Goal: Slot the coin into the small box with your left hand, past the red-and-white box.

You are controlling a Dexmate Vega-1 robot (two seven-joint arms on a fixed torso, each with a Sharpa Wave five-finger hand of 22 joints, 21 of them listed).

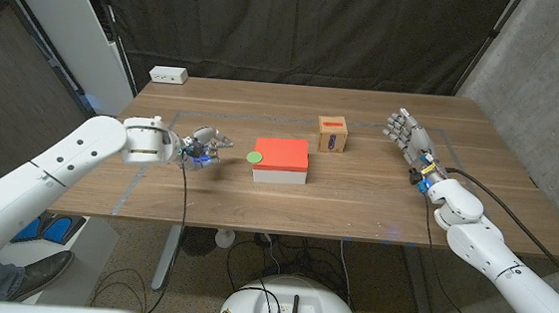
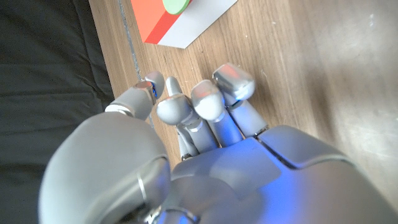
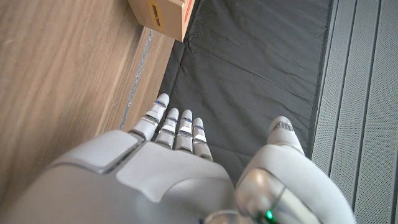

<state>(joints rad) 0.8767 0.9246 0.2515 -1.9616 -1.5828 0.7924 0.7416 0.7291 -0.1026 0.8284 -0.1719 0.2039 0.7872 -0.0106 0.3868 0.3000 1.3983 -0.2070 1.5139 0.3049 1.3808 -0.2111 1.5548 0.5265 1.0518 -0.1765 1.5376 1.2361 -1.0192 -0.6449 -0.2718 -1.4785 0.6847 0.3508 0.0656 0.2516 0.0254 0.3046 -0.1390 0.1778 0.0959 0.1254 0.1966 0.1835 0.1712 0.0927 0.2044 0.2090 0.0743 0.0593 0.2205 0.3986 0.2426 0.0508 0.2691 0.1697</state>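
Green coin [image 1: 253, 156] lies on top of red-and-white box [image 1: 281, 160], jutting over its left edge. Small box [image 1: 333, 135], cardboard with red slot on top, stands just behind red-and-white box, toward its right end. Left hand [image 1: 200, 145] hovers near coin on side away from red-and-white box, fingers [image 2: 233, 81] curled loosely, holding nothing. Right hand [image 1: 406, 135] stands well right of small box, fingers spread, empty.

Step in hand: reach and pinch coin (judgement). Approach low, pinch by rim, avoid nudging red-and-white box, then carry over it to slot.
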